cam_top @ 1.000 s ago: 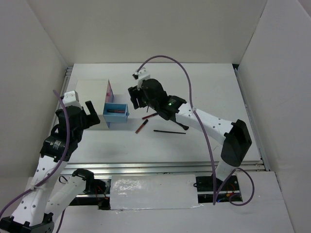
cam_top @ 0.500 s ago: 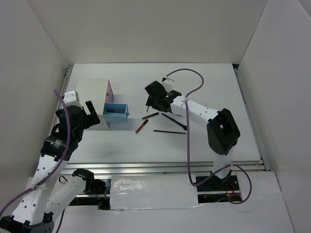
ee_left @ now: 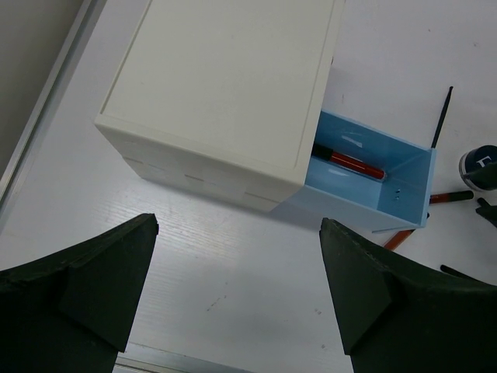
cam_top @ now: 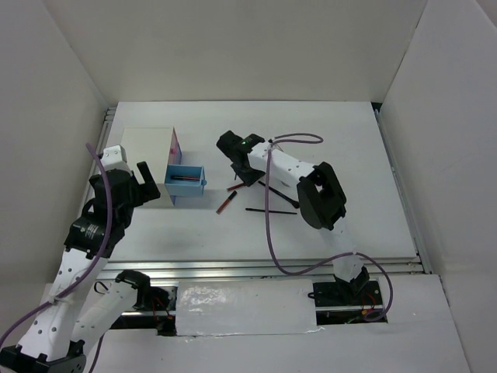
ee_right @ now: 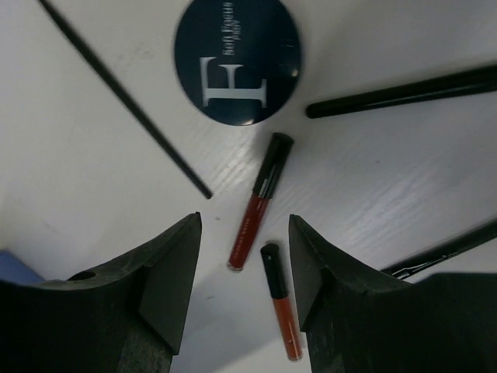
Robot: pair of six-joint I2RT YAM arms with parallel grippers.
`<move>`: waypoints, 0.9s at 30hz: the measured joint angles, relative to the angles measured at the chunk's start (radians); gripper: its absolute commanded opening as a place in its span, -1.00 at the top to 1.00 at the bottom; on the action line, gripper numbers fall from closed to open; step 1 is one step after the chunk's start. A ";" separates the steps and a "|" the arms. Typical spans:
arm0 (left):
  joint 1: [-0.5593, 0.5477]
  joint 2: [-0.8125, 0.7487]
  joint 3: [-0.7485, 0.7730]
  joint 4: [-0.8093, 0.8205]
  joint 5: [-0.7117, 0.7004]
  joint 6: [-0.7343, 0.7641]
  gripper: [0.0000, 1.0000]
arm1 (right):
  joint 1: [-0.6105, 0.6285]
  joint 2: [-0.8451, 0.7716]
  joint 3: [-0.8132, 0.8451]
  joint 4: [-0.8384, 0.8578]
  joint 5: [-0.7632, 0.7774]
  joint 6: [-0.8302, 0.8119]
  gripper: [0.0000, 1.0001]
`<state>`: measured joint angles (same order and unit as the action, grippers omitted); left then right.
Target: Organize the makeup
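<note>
Because the makeup lies loose on the white table [ee_right: 93, 179], the right pincer [ee_right: 245, 227] hangs over it with its fingers pointing down. Its jaws stand partly apart and hold nothing. On the table below the gap between its fingertips lies a slanted red-and-black lip gloss tube [ee_right: 256, 203]. This lineup suggests that tube is the one meant for picking. A second lip gloss tube [ee_right: 281, 307] lies just beside the first, closer to the finger on the right of the wrist view. Ahead of the fingertips sits a round dark-blue compact [ee_right: 237, 58] printed with a large letter F, near the first tube but not touching it. A thin black brush [ee_right: 124, 95] runs diagonally ahead of the other finger. A thicker black pencil [ee_right: 404, 91] lies ahead and to the right.

The left pincer [ee_left: 237, 233] is spread wide and empty. It faces the white drawer box [ee_left: 225, 85], whose blue drawer [ee_left: 408, 190] is pulled out, probably to receive items. One red-and-black tube [ee_left: 349, 163] already lies inside, ahead and to the right of this pincer.
</note>
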<state>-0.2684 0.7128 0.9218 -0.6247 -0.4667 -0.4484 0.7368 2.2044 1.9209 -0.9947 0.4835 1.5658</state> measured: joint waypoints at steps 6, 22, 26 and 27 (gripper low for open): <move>-0.008 -0.011 0.000 0.000 0.000 0.000 -0.99 | -0.005 0.016 -0.063 -0.032 -0.022 0.089 -0.10; -0.024 -0.017 0.000 -0.003 -0.006 0.000 -0.99 | -0.050 0.092 -0.032 -0.034 -0.061 0.086 0.06; -0.024 -0.019 0.000 -0.003 -0.008 0.000 -0.99 | -0.051 0.092 -0.032 -0.038 -0.064 0.086 0.19; -0.024 -0.021 0.000 -0.003 -0.008 0.000 -0.99 | -0.051 0.092 -0.032 -0.039 -0.067 0.087 0.20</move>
<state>-0.2928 0.6914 0.9218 -0.6281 -0.4751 -0.4488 0.6861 2.2959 1.8885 -1.0336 0.4168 1.6524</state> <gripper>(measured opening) 0.994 0.419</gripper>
